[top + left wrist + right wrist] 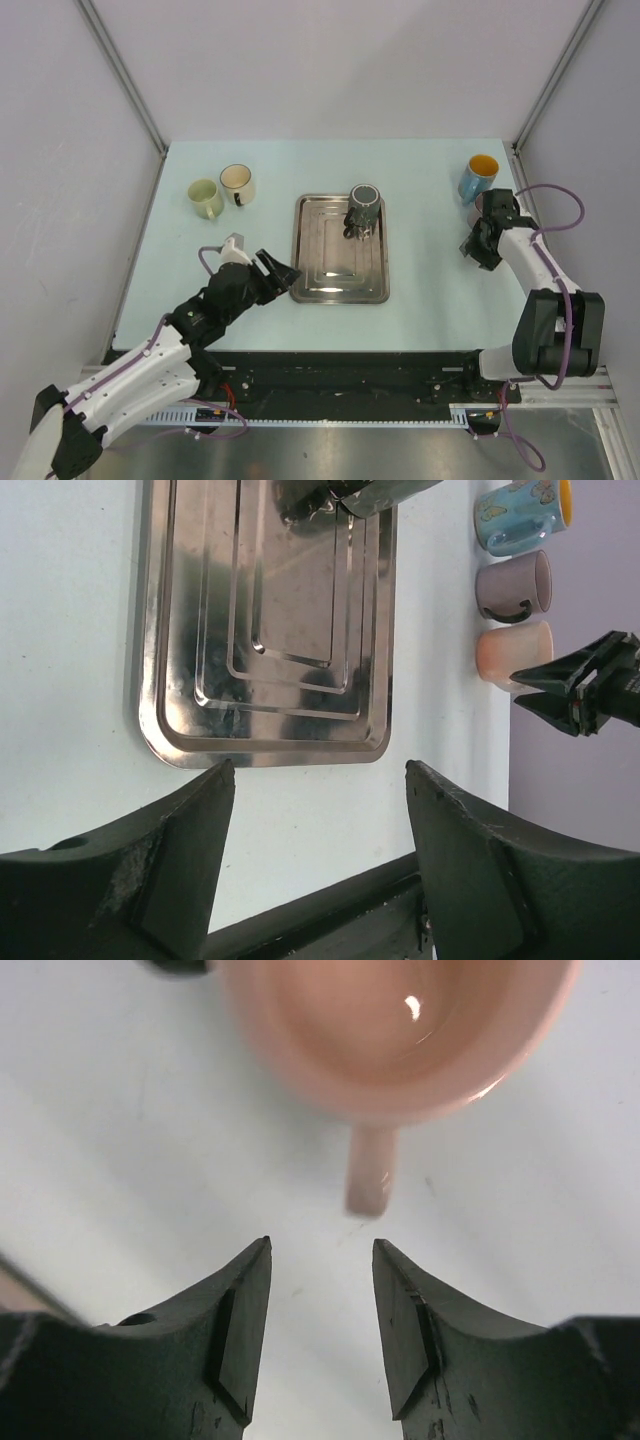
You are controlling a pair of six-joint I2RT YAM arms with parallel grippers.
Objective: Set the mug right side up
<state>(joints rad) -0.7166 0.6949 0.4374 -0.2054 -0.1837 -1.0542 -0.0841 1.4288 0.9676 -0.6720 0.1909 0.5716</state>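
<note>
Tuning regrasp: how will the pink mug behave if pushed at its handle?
The pink mug looks glazed, given the glint inside: probably rigid and slippery. Standing open side up, it seems unlikely to tip; a push on the handle would more likely spin or slide it.

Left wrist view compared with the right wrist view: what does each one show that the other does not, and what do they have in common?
Only the left wrist view shows the dark mug at the far end of the metal tray, the blue mug, the purple mug and the open left end effector. Only the right wrist view shows the inside of the pink mug and its handle pointing at the open right end effector, apart from it. Both show the metal tray, the pink mug, the right end effector and the pale table.
</note>
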